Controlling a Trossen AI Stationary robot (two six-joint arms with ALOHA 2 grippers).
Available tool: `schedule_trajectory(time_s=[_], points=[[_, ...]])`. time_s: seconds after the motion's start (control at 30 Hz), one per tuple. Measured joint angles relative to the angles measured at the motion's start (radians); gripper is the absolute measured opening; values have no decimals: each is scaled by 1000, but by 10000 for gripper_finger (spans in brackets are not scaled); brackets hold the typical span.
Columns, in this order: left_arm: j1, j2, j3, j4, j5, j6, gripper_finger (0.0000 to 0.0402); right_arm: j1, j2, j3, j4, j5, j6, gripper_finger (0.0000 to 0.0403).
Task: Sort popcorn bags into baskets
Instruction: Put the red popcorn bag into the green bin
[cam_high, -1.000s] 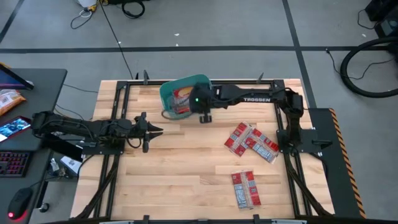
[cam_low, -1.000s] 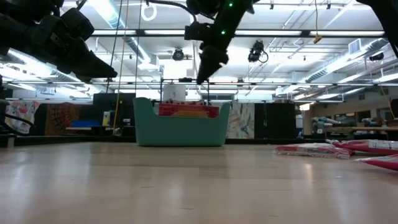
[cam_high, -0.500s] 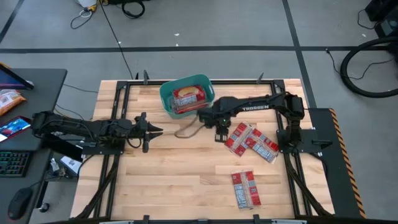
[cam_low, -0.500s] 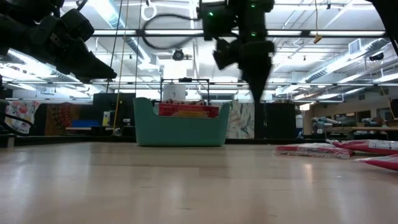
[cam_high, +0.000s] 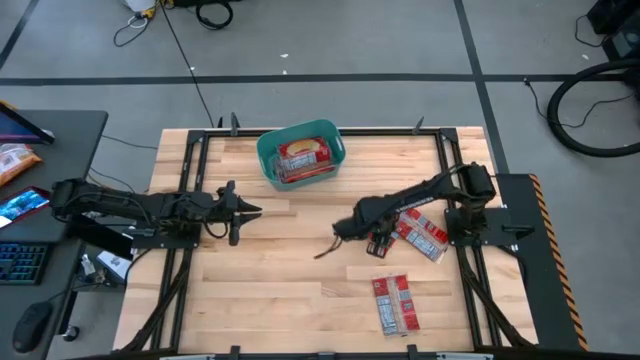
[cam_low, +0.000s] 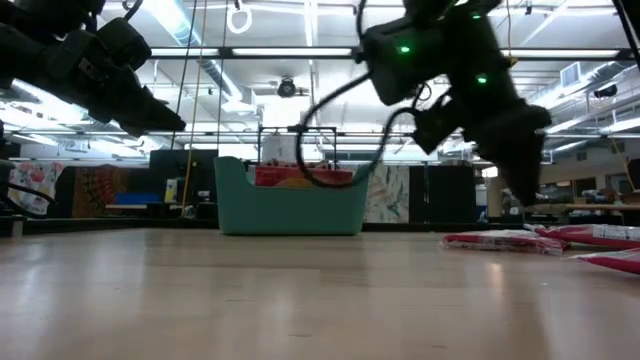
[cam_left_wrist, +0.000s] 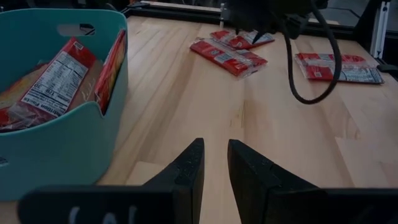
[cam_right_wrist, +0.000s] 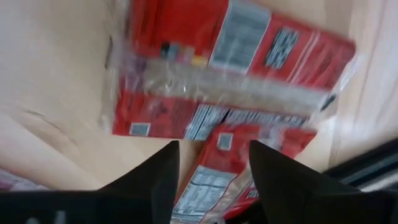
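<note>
The right tool (cam_high: 379, 240) is hovering released over popcorn bags (cam_high: 408, 225) on the tabletop (cam_high: 280, 270). The left tool (cam_high: 250, 209) is waiting slightly released near the teal basket (cam_high: 300, 152)

From overhead we look straight down on the whole table (cam_high: 280, 290). The low view sits at tabletop level, facing across it into the room. The left wrist camera looks along the table; the right wrist camera looks closely down. All views share the popcorn bags (cam_right_wrist: 230, 68).
</note>
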Motion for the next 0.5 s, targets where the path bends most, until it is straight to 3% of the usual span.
schedule_trajectory(time_s=[0.27, 0.5], points=[[0, 0, 0, 32, 0, 92, 75, 113, -160, -196, 90, 67, 238, 252], [2, 0, 0, 86, 0, 140, 75, 172, -306, -361, 159, 90, 463, 261]])
